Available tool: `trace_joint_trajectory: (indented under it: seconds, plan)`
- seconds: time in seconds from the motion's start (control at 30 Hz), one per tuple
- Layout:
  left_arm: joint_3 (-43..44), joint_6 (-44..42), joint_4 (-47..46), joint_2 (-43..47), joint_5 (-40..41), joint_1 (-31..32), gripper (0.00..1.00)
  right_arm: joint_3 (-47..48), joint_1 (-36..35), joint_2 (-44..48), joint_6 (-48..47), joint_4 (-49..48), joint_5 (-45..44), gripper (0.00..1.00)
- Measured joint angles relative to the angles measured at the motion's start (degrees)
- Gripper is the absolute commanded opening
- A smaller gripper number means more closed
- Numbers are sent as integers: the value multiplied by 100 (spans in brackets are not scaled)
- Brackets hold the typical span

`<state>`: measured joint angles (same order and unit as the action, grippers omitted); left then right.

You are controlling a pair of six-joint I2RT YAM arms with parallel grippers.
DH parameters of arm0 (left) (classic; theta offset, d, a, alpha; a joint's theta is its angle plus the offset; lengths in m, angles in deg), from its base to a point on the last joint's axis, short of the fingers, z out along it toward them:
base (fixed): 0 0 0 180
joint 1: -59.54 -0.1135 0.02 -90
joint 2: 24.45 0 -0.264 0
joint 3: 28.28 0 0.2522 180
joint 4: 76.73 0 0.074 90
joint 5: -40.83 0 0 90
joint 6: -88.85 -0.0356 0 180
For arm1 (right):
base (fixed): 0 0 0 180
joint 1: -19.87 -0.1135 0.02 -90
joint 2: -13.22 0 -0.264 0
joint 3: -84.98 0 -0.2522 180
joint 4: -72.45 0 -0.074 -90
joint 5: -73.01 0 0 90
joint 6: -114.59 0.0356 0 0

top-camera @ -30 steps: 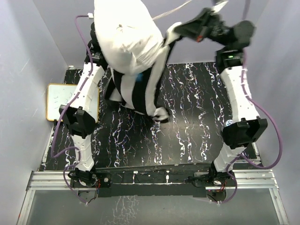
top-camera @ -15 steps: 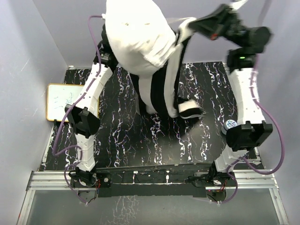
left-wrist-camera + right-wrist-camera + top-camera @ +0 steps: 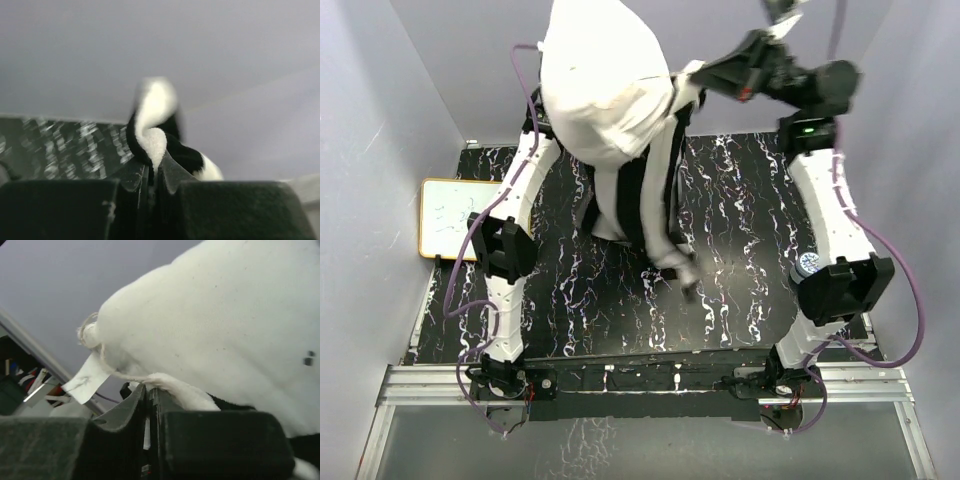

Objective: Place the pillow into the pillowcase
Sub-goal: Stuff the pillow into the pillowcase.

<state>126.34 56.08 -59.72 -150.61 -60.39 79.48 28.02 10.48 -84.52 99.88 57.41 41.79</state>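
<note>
Now, the bundle hangs well above the counter (image 3: 750, 290), and it looks about half done: the pillow (image 3: 605, 85) sits with its lower part in the pillowcase (image 3: 638, 195), its plump white top bulging out of the mouth. The left hand (image 3: 154, 167) is clamped on a striped fold of the hem, the right hand (image 3: 149, 390) pinched tight on the hem too. The sleeve's bottom dangles limp toward the counter, seemingly unfilled, so the pillow must settle deeper, I'd say.

The pillow (image 3: 605, 85) is plain white woven cloth, matt and softly creased. The pillowcase (image 3: 640, 195) nipped between the jaws is thin, fleecy cloth. The left gripper (image 3: 154, 169) is matt black plastic. The table (image 3: 740, 290) below looks smooth, marbled black.
</note>
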Motion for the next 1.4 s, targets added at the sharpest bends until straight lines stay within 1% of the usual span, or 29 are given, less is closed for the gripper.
trace_joint_trajectory:
  seconds: [0.03,0.1,0.13,0.2,0.23,0.3,0.37,0.4,0.47,0.53,0.57,0.63,0.7,0.77,0.8,0.83,0.87,0.93,0.97,1.0,1.03,1.1,1.17,1.23,1.27,1.3,1.33,1.37,1.4]
  plan:
    - [-393,-42,-13,83,46,-42,0,116,267,31,83,-116,323,8]
    - [-1108,-208,76,289,229,22,0,391,1250,-83,251,-398,614,8]
    - [-1248,-293,181,396,289,118,0,494,1867,-232,289,-455,551,8]
    - [-1261,-389,437,592,334,330,0,415,2476,-420,310,-437,308,8]
    - [-1029,-382,627,616,308,400,0,238,2546,-450,269,-358,109,8]
    - [109,-234,927,269,92,557,0,-85,2142,-422,-68,39,-181,8]
    - [1386,52,706,-299,-72,610,0,-232,1200,-387,-505,501,-647,8]
    - [1554,136,629,-393,-81,553,0,-232,662,-369,-693,592,-885,8]
    - [1141,168,498,-328,-9,323,0,-166,-92,-234,-907,704,-960,8]
    - [96,122,118,-48,87,55,0,114,-282,-103,-850,748,-494,8]
    - [-472,44,24,114,146,2,0,330,-98,-61,-767,632,-221,8]
    - [-1202,-144,-35,304,251,55,0,584,807,-57,-623,400,345,8]
    - [-1561,-332,-15,538,396,216,0,592,1834,-238,-435,186,376,8]
    - [-1506,-476,219,776,455,372,0,323,2341,-374,-337,153,164,8]
    - [-1209,-490,433,791,431,407,0,74,2365,-389,-337,214,-2,8]
    - [-586,-461,699,636,306,450,0,-103,2188,-389,-437,363,-122,8]
    - [232,-376,841,323,186,479,0,-240,1847,-378,-595,573,-313,8]
    - [1453,-188,710,-219,17,501,0,-308,1014,-376,-933,907,-758,8]
    - [1602,-146,691,-297,17,472,0,-264,483,-372,-1104,973,-1008,8]
    - [1445,-153,684,-260,42,428,0,-175,175,-341,-1235,1040,-1084,8]
    - [1040,-175,551,-131,101,315,0,-11,42,-299,-1303,1128,-1016,8]
    - [-164,-295,256,308,264,173,0,365,273,-232,-1209,1054,-643,8]
    - [-1246,-584,205,704,535,275,0,592,1241,-170,-907,704,-81,8]
    - [-1692,-791,205,894,697,522,0,614,2334,-247,-560,258,-297,8]
    - [-1725,-927,337,964,741,664,0,544,2809,-306,-417,125,-457,8]
    - [-1613,-1016,481,994,741,824,0,402,3069,-328,-317,50,-584,8]
    - [-1342,-1047,586,966,723,927,0,212,3136,-323,-289,33,-684,8]
    - [-876,-1056,748,835,643,1025,0,76,3023,-297,-332,57,-708,8]
    - [-33,-1019,883,535,544,1091,0,-83,2618,-249,-433,210,-787,8]
